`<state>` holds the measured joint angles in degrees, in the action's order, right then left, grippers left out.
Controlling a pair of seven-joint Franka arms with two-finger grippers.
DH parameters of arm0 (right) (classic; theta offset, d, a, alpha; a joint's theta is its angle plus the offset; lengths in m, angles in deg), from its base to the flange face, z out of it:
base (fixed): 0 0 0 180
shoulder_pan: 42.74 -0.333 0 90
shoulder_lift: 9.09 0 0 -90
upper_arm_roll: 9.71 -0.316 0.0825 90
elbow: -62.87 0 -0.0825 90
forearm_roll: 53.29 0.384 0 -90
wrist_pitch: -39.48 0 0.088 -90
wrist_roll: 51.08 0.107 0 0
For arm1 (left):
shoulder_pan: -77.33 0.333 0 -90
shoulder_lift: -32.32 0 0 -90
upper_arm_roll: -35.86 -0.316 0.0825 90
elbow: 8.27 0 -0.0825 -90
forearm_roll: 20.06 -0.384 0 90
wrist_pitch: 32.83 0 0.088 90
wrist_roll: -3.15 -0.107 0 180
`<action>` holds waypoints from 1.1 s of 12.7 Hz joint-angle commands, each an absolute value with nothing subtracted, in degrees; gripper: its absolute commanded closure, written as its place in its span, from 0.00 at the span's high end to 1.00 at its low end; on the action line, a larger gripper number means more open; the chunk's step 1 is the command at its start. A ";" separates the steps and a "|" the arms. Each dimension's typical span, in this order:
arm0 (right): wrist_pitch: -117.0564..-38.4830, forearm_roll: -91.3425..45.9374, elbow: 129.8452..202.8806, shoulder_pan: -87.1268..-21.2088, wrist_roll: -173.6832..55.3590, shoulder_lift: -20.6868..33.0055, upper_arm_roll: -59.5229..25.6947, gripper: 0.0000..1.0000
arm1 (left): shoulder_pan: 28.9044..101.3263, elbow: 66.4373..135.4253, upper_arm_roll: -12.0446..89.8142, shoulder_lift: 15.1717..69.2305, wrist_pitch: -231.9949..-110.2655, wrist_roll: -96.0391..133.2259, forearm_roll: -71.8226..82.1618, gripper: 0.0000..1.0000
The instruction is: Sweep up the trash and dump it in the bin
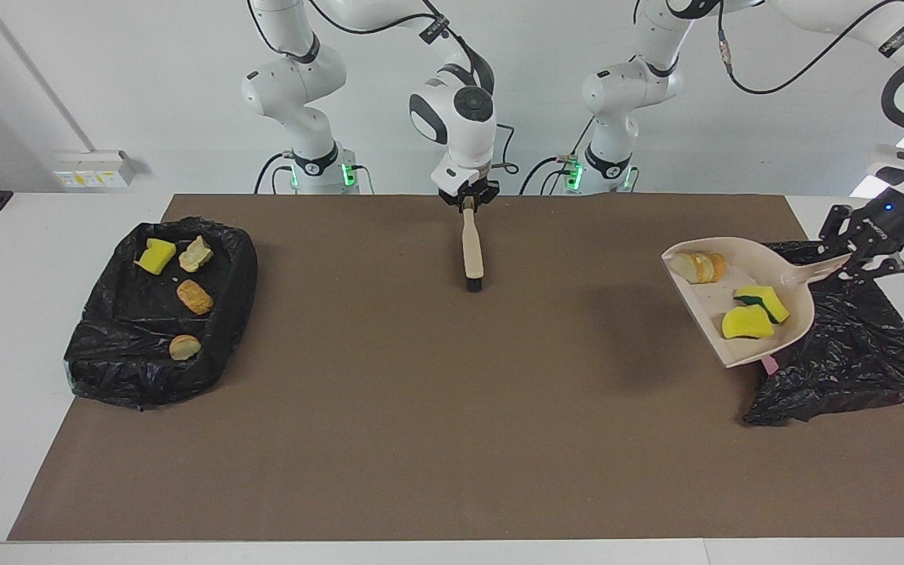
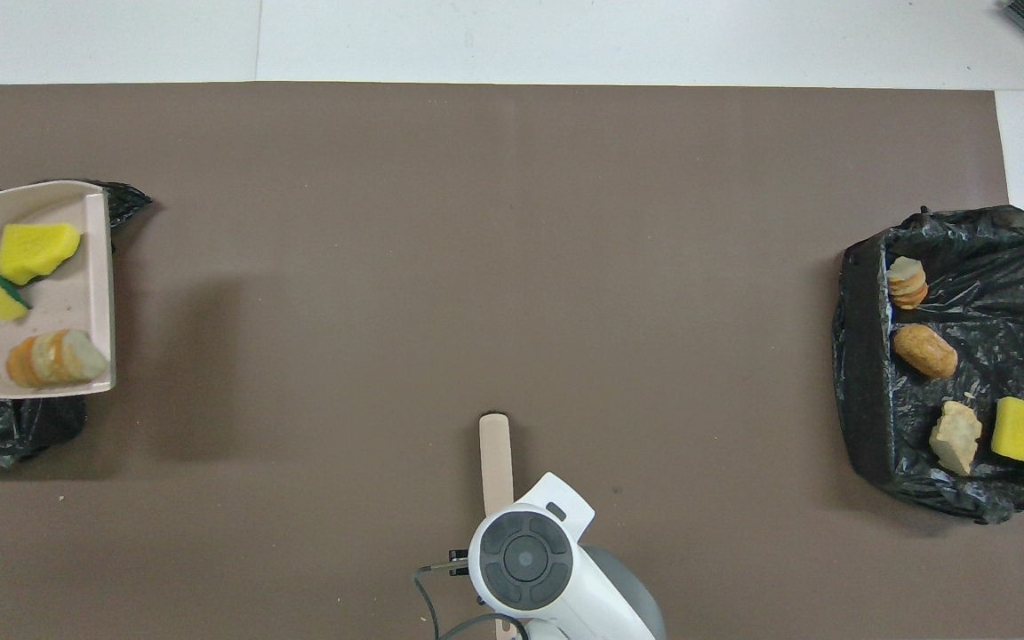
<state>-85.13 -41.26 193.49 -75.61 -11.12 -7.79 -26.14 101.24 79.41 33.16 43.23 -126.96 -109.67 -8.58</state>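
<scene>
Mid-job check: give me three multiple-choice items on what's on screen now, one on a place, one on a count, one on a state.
1. Where is the beige plastic dustpan?
A. Flat on the brown mat mid-table.
B. In the air over the crumpled black bag at the left arm's end.
C. Inside the bag-lined tray at the right arm's end.

2. How many scraps lie in the dustpan?
A. One.
B. Five.
C. Three.

3. How do the left gripper jaws stand?
A. Shut on the dustpan's handle.
B. Wide open, clear of it.
C. Shut on the brush.

Answers:
1 B: the facing view shows it lifted, covering part of the bag.
2 C: two yellow sponge pieces and one sliced bread lump.
3 A: they clamp the handle's end.
</scene>
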 commanded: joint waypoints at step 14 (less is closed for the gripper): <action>-67.05 -54.51 177.66 -53.46 -26.60 -17.79 -18.55 1.00 | 95.72 87.94 33.40 39.54 -148.75 -96.39 -57.88 0.00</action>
<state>-68.61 -52.83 178.42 -53.99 -20.83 -15.91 -23.23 98.97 79.16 34.19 45.50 -145.38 -103.30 -50.53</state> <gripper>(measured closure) 0.000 0.670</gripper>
